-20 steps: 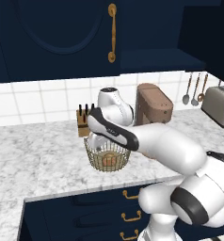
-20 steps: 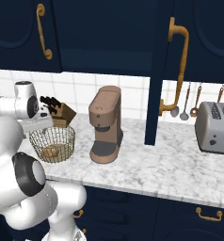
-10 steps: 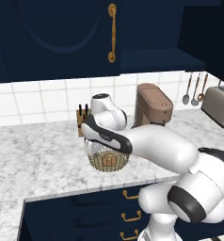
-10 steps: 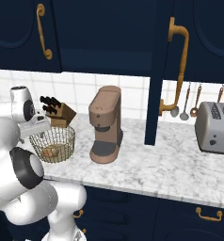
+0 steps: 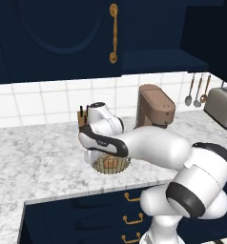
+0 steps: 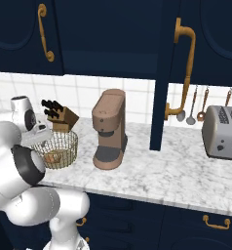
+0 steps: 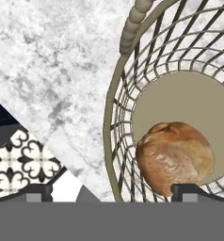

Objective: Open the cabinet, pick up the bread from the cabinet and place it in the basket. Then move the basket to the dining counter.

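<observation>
The wire basket (image 5: 117,167) (image 6: 60,144) (image 7: 132,28) stands on the marble worktop (image 5: 39,162) near its front edge. The round golden bread (image 7: 175,157) (image 6: 53,157) lies on its beige bottom. My gripper (image 7: 115,190) (image 5: 94,155) points down over the basket's left rim and is open. One fingertip (image 7: 191,190) is inside beside the bread, the other outside, with the rim between them. The navy cabinet (image 5: 63,38) hangs above; one door (image 6: 163,73) stands open, its brass handle (image 6: 183,68) facing out. The dining counter is out of view.
A brown coffee machine (image 5: 156,107) (image 6: 109,128) stands just right of the basket. A knife block (image 6: 62,117) is behind it. A toaster (image 6: 222,132) and hanging utensils (image 6: 191,105) are far right. Navy drawers (image 5: 110,214) and patterned floor (image 7: 20,155) lie below the counter edge.
The hand has swung left and dropped lower, down to the basket's left rim. Basket and bread have stayed where they were.
</observation>
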Available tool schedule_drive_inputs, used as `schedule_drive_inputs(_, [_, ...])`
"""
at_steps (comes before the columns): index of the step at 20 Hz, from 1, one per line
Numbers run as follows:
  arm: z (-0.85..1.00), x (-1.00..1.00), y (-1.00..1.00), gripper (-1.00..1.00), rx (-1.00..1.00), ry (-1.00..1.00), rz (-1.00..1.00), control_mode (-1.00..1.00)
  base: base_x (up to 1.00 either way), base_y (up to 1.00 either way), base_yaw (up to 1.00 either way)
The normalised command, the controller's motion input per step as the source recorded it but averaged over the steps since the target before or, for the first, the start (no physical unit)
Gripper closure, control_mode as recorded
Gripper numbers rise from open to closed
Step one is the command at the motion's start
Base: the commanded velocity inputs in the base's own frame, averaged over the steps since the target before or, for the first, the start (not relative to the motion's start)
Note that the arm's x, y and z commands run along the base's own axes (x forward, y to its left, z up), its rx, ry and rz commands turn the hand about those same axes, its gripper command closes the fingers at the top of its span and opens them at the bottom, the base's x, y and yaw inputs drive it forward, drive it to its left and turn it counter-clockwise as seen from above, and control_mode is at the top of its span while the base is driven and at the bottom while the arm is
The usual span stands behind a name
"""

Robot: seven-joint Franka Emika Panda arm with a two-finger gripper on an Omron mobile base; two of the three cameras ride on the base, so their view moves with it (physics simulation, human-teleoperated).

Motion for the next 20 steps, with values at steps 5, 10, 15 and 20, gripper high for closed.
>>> schedule_drive_inputs(5, [-0.28, 0.21, 0.0, -1.0, -0.03, -0.01, 0.07, -1.0, 0.0, 0.0, 0.0])
schedule_drive_inputs(10, [-0.29, 0.12, 0.0, -1.0, -0.02, -0.07, 0.08, -1.0, 0.0, 0.0, 0.0])
schedule_drive_inputs(15, [-0.28, 0.03, 0.0, -1.0, 0.0, -0.06, 0.09, -1.0, 0.0, 0.0, 0.0])
schedule_drive_inputs(20, [-0.09, 0.0, 0.0, 1.0, 0.0, -0.01, 0.04, -1.0, 0.0, 0.0, 0.0])
